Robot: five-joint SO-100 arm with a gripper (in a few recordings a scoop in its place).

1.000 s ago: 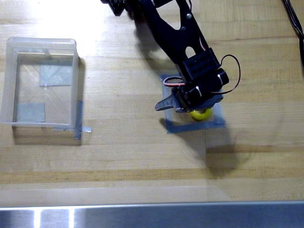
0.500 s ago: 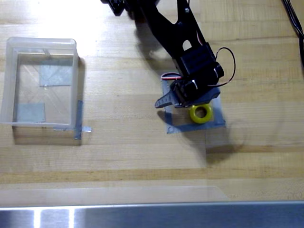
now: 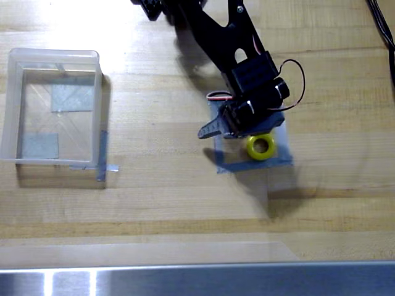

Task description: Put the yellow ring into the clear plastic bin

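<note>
My gripper (image 3: 237,131) hangs low beside the yellow ring (image 3: 260,147), one finger (image 3: 211,130) spread out sideways, so the jaws are apart. The clear plastic bin (image 3: 54,57) waits far to its left.

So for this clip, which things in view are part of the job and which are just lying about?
Part of the job:
- yellow ring, flat on the table
- clear plastic bin, at the left
- gripper, beside the ring

Lying about:
- blue tape square under the ring
- black cable, top right
</note>
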